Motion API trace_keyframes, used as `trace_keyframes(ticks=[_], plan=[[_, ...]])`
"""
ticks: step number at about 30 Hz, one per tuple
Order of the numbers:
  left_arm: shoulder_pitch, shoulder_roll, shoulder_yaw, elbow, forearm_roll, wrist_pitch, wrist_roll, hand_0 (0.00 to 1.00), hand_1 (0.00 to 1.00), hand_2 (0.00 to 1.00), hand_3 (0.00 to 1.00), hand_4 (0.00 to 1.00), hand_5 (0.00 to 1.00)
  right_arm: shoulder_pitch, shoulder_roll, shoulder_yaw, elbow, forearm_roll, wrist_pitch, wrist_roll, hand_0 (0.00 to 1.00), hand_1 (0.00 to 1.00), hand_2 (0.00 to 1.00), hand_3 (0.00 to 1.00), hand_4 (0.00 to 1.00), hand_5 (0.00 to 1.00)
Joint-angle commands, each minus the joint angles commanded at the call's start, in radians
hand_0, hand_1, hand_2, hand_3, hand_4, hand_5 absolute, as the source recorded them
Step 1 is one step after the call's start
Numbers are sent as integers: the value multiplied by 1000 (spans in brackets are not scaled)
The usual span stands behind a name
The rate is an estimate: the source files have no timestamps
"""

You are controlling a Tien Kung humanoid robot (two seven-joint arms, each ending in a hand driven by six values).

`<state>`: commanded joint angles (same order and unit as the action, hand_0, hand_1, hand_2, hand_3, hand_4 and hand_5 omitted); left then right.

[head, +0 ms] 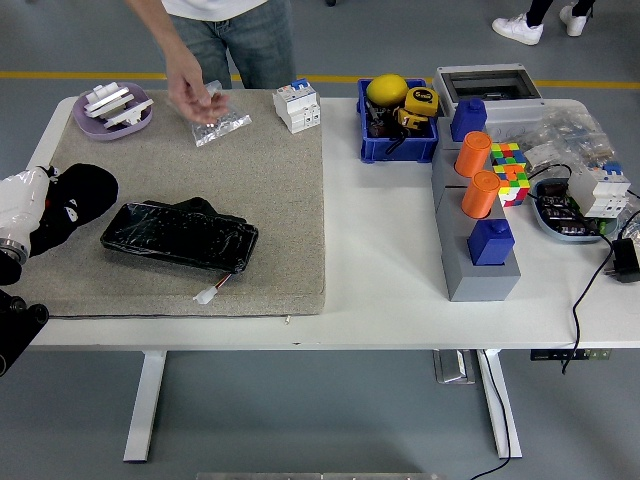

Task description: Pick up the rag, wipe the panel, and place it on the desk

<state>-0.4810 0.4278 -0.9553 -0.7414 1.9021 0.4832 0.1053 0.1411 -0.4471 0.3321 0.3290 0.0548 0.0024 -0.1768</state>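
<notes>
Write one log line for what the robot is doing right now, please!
left hand: opening at black rag | rag: left of panel, on mat | person's hand: raised, off panel | right hand: not in view

the left hand [30,215] sits at the picture's left edge, its arm cut off there, and the black rag [80,195] covers its fingers, so their grip can't be made out. the person [215,30] at the far side of the bench [380,290] is cropped at the top, only torso, legs and one hand [190,90] showing, that hand slightly blurred. the clear bag [222,125] holds contents too small to tell. the right arm is out of sight.
</notes>
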Motion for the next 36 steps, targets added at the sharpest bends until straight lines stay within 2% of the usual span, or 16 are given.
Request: trace_keyframes(ticks=[1,2,6,7,8,13,14,19,20,25,26,31,32,36], plan=[[-2,1,3,6,-2,-3,-2,515,577,576,568,545,39,0,0,0,0,0,0,0,779,472,681,631,998,540],[-4,1,7,15,-8,-7,-4,671,732,623,575,620,70,-1,1,-1,0,0,1,0,779,470,681,631,998,541],[-4,2,10,33,-13,-14,-8,671,732,623,575,620,70,0,1,1,0,-1,-2,1,779,470,681,631,998,541],[-3,3,8,33,-13,-17,-8,671,732,623,575,620,70,0,1,-1,0,-1,-2,1,779,470,681,631,998,541],[-3,3,6,33,-13,-19,-8,705,758,670,584,654,78,0,0,-2,0,-1,-2,0,779,465,681,630,998,541],[3,8,-8,19,8,-37,-3,705,758,670,584,654,78,-1,-1,-7,-1,2,-3,0,779,465,681,630,998,541],[5,9,-13,16,13,-41,-2,730,776,756,620,805,197,-1,-2,-6,-1,2,-3,0,779,463,680,629,998,539],[13,18,-37,-5,33,-66,5,730,776,756,620,805,197,-2,-3,-8,-3,3,-5,0,779,463,680,629,998,539],[13,20,-41,-9,37,-72,5,738,785,770,662,889,286,-2,-3,-7,-3,2,-5,0,780,461,679,628,998,535],[20,31,-57,-29,56,-108,3,738,785,770,662,889,286,-1,-3,-5,-5,4,-8,0,780,461,679,628,998,535],[22,33,-59,-35,60,-114,3,750,800,792,737,951,353,-1,-4,-7,-5,5,-8,0,781,460,679,626,998,532],[30,43,-71,-64,84,-138,5,750,800,792,737,951,353,-1,-6,-11,-7,10,-9,0,781,460,679,626,998,532],[32,48,-71,-69,88,-141,6,744,795,791,780,985,390,-1,-6,-14,-7,12,-8,0,781,457,679,625,998,530],[40,68,-72,-89,95,-143,3,744,795,791,780,985,390,-2,-7,-17,-7,16,-8,0,781,457,679,625,998,530]])
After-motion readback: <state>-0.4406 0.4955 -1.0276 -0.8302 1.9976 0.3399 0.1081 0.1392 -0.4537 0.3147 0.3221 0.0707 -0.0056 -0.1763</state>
